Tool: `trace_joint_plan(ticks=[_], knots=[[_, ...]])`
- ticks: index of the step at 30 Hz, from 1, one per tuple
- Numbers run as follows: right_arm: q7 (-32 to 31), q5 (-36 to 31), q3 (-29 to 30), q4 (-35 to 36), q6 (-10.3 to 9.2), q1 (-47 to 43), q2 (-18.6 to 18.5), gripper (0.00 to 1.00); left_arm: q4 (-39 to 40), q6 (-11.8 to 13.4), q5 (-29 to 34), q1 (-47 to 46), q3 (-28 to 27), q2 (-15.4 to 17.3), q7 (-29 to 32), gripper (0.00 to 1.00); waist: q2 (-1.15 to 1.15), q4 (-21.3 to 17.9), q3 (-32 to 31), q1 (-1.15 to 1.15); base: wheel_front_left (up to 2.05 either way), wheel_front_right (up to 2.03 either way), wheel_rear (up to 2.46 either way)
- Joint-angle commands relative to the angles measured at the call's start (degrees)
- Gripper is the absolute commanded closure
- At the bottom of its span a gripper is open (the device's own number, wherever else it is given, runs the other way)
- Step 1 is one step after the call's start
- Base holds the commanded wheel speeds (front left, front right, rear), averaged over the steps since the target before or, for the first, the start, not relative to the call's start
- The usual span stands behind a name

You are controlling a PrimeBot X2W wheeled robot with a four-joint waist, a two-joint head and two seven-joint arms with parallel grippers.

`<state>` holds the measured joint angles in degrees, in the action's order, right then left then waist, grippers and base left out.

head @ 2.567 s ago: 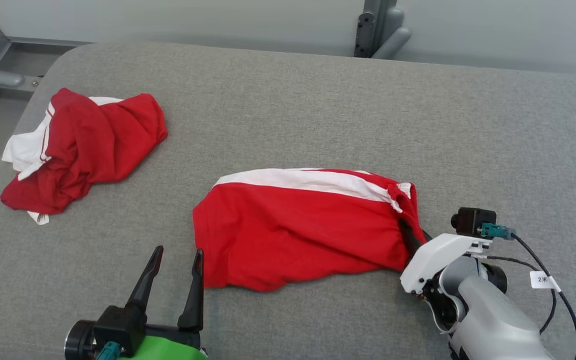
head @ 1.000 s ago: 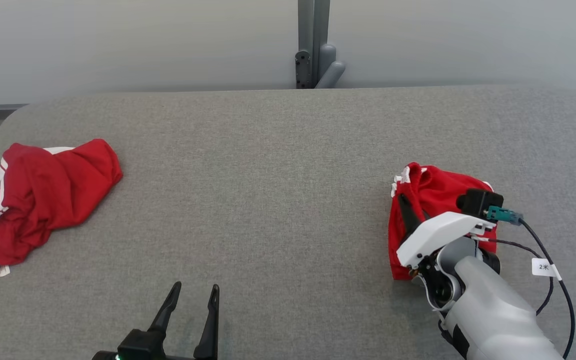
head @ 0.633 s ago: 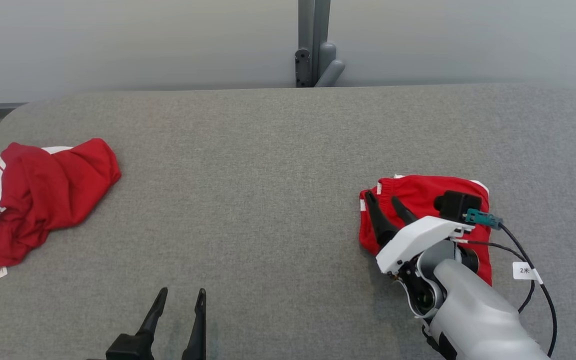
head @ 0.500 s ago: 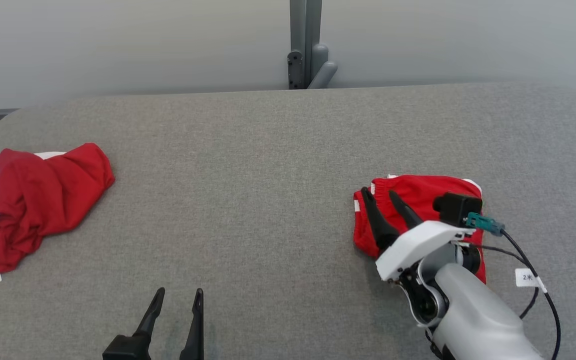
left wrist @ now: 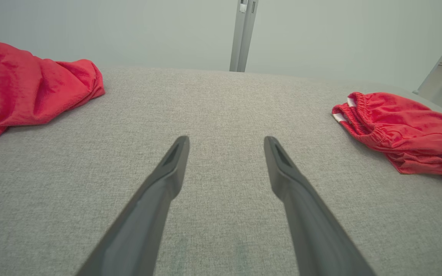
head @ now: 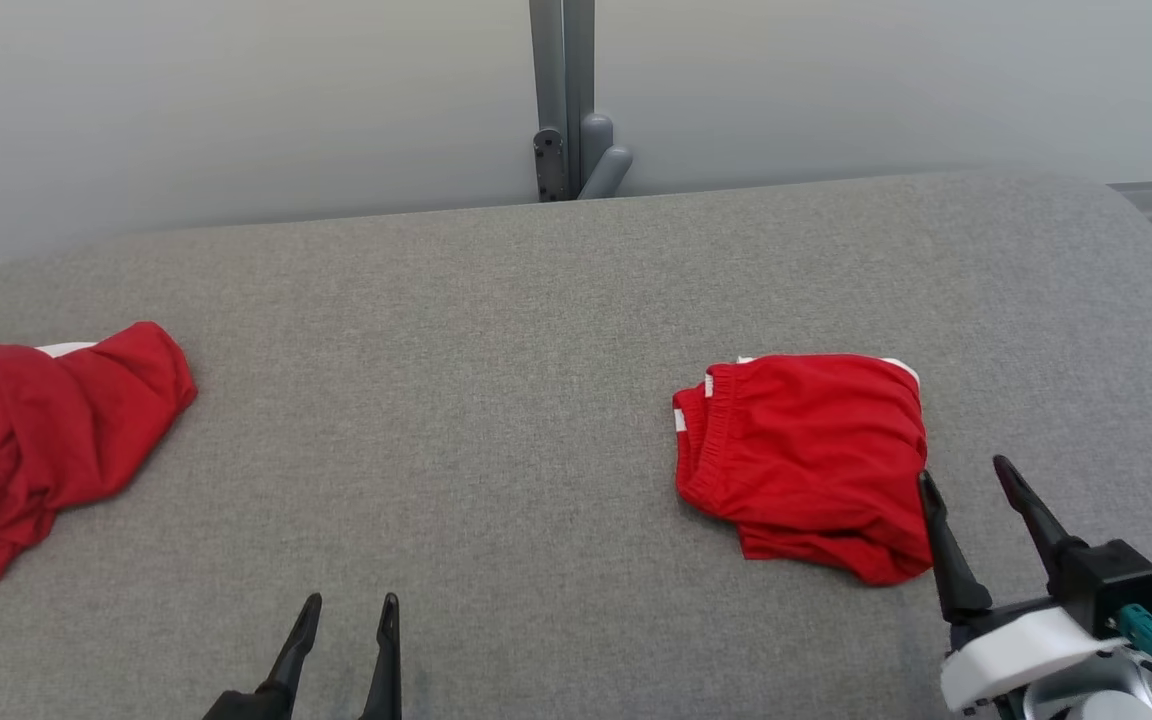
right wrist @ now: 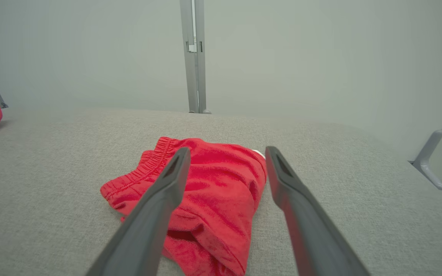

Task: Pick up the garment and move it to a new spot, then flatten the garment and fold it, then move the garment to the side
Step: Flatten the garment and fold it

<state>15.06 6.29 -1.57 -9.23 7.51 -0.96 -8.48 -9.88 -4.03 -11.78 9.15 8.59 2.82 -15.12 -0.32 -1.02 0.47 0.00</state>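
Crumpled red cloth at tabletop far left edge. Left tool near front, jaws apart, empty. Folded red shorts lying flat right of centre. Right tool just beside their near right corner, jaws apart, empty.

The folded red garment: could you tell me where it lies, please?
In the head view the folded red garment lies right of centre on the grey table, just ahead of the open right gripper, far from the crumpled red garment.
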Motion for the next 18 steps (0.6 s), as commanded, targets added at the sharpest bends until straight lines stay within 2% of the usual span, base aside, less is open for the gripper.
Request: trace_joint_plan(ticks=[1,9,18], knots=[[0.1,-0.5,0.8,0.9,-0.03,-0.7,-0.1,0.00,0.0,0.3,-0.4,0.6,-0.1,0.2,0.0,0.00,0.32,0.0,-0.1,0.00,0.00,0.00,0.00],[0.1,-3.3,8.6,6.2,-0.03,-7.3,2.6,0.00,0.1,0.0,0.1,0.9,-0.3,0.2,0.0,0.00,0.32,-0.5,-0.6,0.00,0.00,0.00,0.00],[0.2,-4.7,13.4,2.1,-0.03,-11.6,4.3,0.00,-0.5,0.1,-1.0,1.3,0.2,0.2,0.0,0.00,0.32,0.0,-2.4,0.00,0.00,0.00,0.00]])
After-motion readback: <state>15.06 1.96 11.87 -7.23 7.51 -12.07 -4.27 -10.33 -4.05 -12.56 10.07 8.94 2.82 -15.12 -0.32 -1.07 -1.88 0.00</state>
